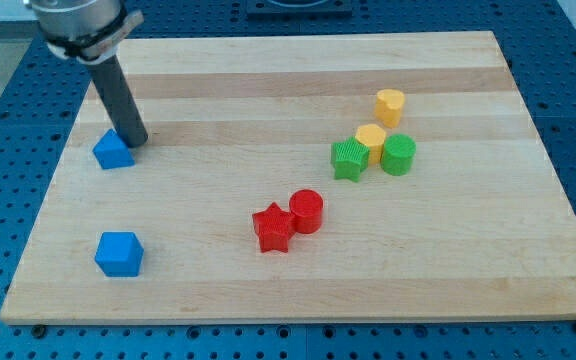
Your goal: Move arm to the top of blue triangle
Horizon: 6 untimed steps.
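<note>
The blue triangle (113, 150) lies near the board's left edge, in the upper left of the view. My tip (135, 142) rests on the board just right of and slightly above the triangle, touching or almost touching its upper right side. The dark rod rises from there toward the view's top left.
A blue cube-like block (119, 253) sits at lower left. A red star (272, 228) and red cylinder (306, 211) touch near centre. A green star (349, 159), yellow block (371, 141), green cylinder (399, 155) and another yellow block (390, 105) cluster at right. The wooden board (298, 290) has edges all round.
</note>
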Tool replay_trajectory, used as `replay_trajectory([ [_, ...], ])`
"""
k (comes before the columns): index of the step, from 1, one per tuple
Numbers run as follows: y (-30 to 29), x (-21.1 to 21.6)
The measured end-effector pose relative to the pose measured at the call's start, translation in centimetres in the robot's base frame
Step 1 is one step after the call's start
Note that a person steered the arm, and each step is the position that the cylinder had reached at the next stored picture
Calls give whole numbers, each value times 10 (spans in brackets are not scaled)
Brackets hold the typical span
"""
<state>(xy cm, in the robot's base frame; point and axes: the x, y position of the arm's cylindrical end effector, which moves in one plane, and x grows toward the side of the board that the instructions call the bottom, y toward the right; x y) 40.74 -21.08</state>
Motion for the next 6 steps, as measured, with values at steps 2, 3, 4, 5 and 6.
replay_trajectory([
  [2, -10, -42],
  [3, -24, -58],
  [4, -26, -57],
  [5, -39, -46],
  [6, -42, -45],
])
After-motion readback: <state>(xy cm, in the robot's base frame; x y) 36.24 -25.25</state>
